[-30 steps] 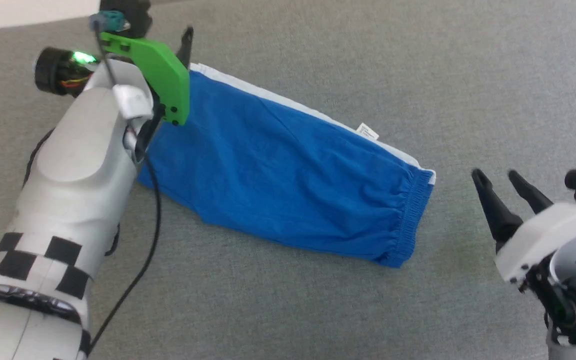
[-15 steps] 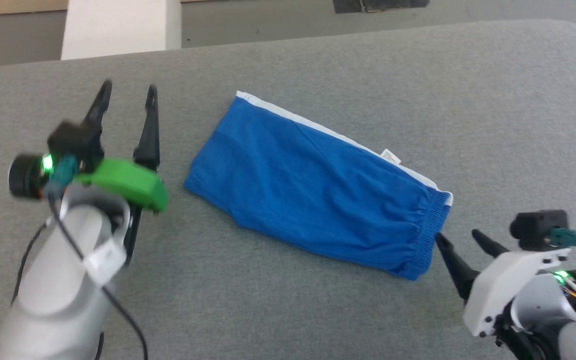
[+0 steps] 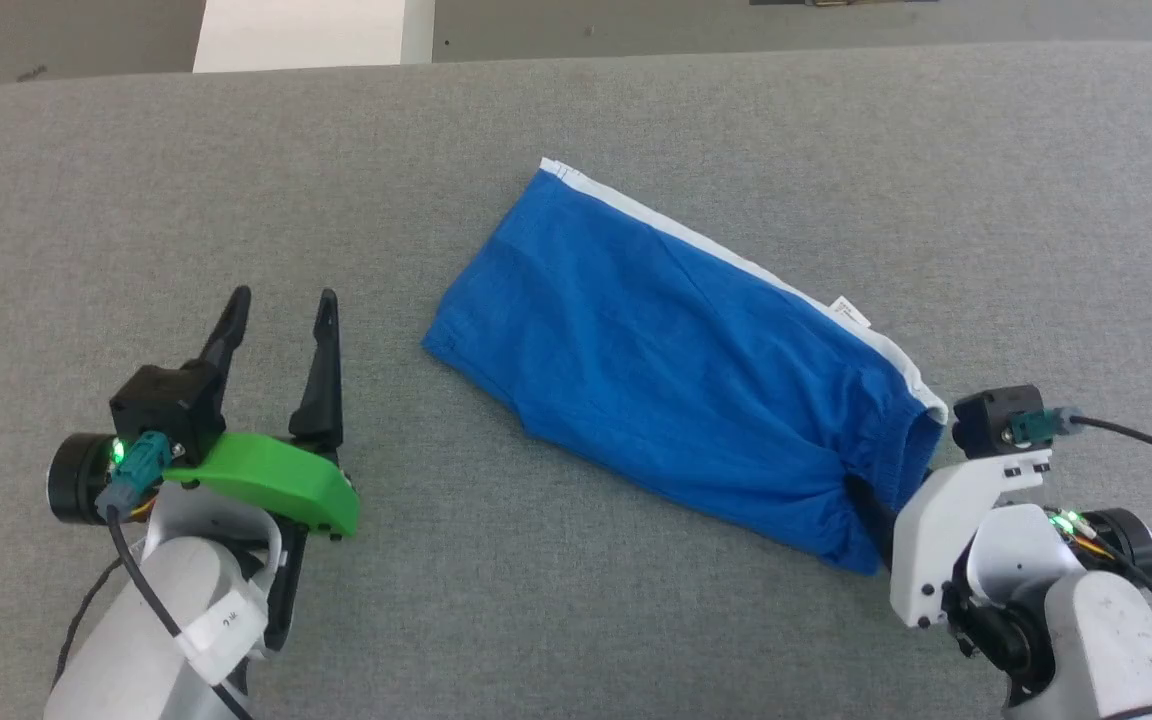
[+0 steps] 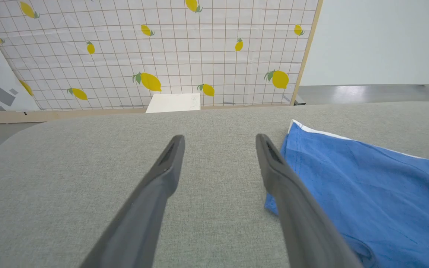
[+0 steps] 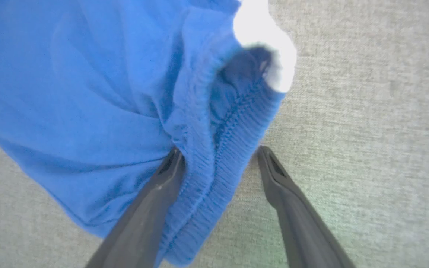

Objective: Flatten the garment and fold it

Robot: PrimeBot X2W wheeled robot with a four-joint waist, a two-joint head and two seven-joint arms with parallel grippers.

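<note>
The garment (image 3: pixel 676 370), royal blue shorts with a white side stripe (image 3: pixel 736 262) and a small white tag (image 3: pixel 848 311), lies flat and slanted on the grey surface. Its gathered waistband (image 5: pixel 214 178) points to the lower right. My right gripper (image 5: pixel 219 150) is open at that end, its two fingers on either side of the waistband's edge; in the head view (image 3: pixel 886 490) the fabric partly hides them. My left gripper (image 3: pixel 282 295) is held open and empty above the bare surface, left of the leg hem (image 4: pixel 292 134).
The grey padded surface (image 3: pixel 636 600) stretches all around the garment. Beyond its far edge stand a white box (image 3: pixel 301 30) and a lemon-print grid panel (image 4: pixel 162 56), with grey floor (image 4: pixel 367 93) to the right.
The head camera has shifted. My left arm has pulled back from the garment's far corner to the lower left. My right gripper has moved up to the waistband, which now lies between its fingers.
</note>
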